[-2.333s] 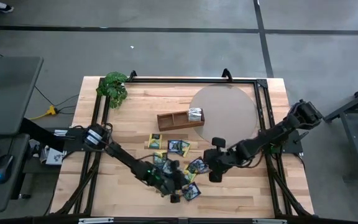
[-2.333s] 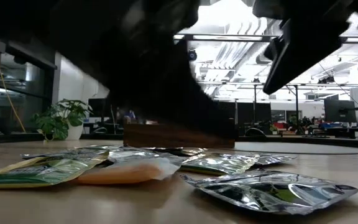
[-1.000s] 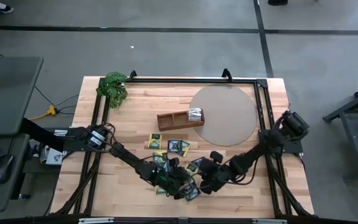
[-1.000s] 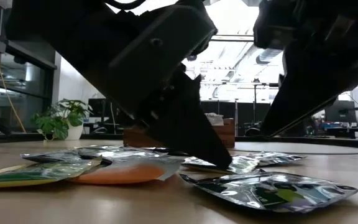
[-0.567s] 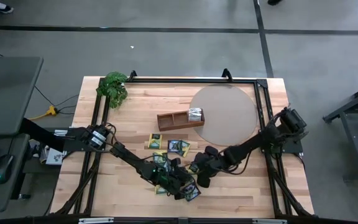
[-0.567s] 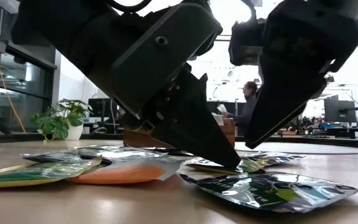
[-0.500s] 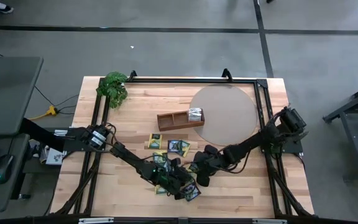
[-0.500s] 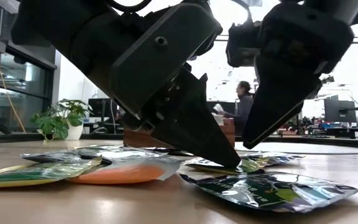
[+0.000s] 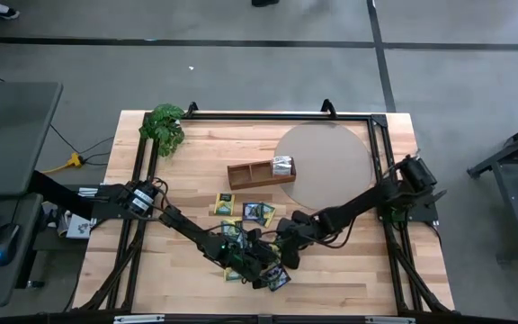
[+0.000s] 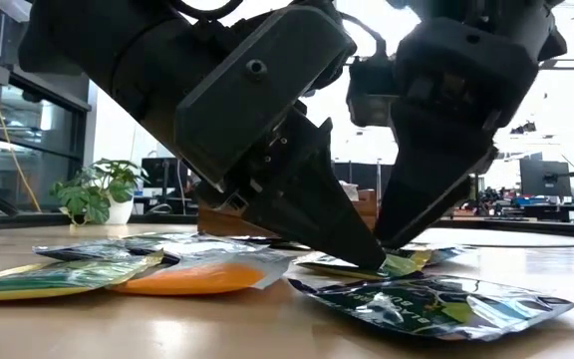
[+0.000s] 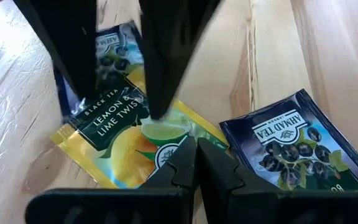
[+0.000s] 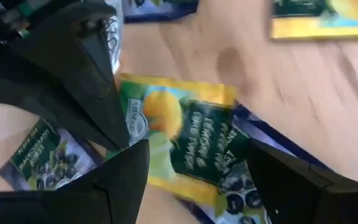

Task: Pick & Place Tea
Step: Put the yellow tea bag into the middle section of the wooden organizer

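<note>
Several tea sachets (image 9: 248,236) lie scattered on the wooden table, near its front middle. My left gripper (image 11: 196,163) is shut, its tips down on a yellow-green lemon-lime sachet (image 11: 120,140). That sachet lies flat, partly over a blue one (image 11: 114,46). My right gripper (image 12: 197,177) is open and reaches down from the table's right side, one finger on either side of the same sachet (image 12: 182,143). Another blue sachet (image 11: 294,146) lies just beside it. One silver sachet (image 9: 282,165) sits in the wooden tray (image 9: 250,173). My left gripper presses its shut fingertips down on the yellow-green sachet near one edge, by the lime picture (image 11: 160,132). It comes slanting down from the table's left. The sachet lies flat on the table. My right gripper's open fingers (image 11: 160,74) reach the sachet's top face; whether they touch it I cannot tell.
A leafy plant (image 9: 165,126) stands at the far left corner. A round grey mat (image 9: 331,166) lies at the far right beside the tray. An orange sachet (image 10: 192,277) and a dark one (image 10: 436,304) lie in the low view's foreground. The two arms stand close together.
My right gripper has moved toward the table's left and well down, up to my left gripper and over the yellow-green sachet. My left gripper has moved down onto that sachet; the sachets have kept still.
</note>
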